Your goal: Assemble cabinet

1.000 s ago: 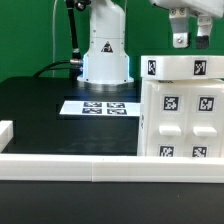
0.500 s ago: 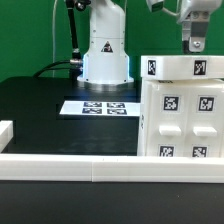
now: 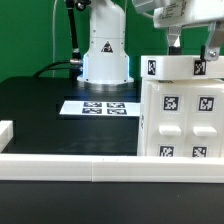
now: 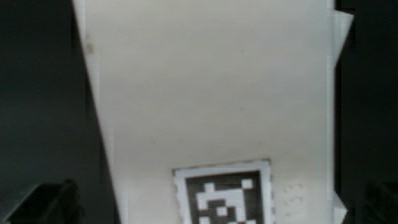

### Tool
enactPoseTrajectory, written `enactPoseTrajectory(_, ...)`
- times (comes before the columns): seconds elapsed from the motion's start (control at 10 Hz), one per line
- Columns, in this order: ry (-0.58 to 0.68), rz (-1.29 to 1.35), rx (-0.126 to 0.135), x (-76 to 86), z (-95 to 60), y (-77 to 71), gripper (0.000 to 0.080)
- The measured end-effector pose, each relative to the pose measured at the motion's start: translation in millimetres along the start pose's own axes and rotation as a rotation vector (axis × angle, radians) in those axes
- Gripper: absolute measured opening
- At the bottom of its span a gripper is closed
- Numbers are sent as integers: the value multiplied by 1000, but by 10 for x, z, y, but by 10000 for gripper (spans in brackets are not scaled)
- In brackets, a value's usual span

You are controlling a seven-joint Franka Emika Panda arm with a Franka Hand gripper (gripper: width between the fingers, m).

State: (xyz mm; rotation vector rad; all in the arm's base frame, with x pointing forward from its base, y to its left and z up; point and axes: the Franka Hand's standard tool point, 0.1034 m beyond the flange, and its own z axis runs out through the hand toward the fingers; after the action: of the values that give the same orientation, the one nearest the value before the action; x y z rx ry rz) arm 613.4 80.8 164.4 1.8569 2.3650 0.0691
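Cabinet (image 3: 182, 108): 1 large white box standing on the black surface (image 3: 40, 115) at the exterior view's right, its near face just behind the white rail (image 3: 70, 166).
Cabinet top: a separate-looking white slab sits across the top, carrying 2 tags on its near edge; it appears to lie flush, though that is a judgement.
Cabinet front: 2 inset panels show on the near face, 2 tags on each, with the lower pair partly hidden by the rail.
Gripper (image 3: 190, 42): poised directly above the cabinet top, fingers pointing down and spread about as wide as the top slab, 1 finger toward each side of it.
Gripper hold: nothing is held; the jaws stand wide apart and I cannot tell whether the fingertips touch the slab.
Wrist view: the white top fills the picture lengthwise with 1 tag showing, which suggests the gripper is lined up along the slab to grasp or press it.
Marker board (image 3: 98, 106): 1 flat sheet on the far surface in front of the robot base (image 3: 106, 55), well apart from the cabinet.
Rail purpose: probably a stop that squares the parts.
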Motion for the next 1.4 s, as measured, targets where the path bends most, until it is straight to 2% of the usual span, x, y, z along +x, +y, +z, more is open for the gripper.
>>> enactPoseTrajectory(0.3,0,22,1,-4,7,-4,798)
enactPoseTrajectory(0.4,0,23,1,-9,8,-5,676)
enactPoseTrajectory(0.5,-1,25,2,-25,12,-10,676)
enactPoseTrajectory(0.6,-1,28,2,-41,12,-11,557)
enactPoseTrajectory(1.0,0,123,3,-44,14,-13,558)
enactPoseTrajectory(1.4,1,601,4,-39,16,-16,560)
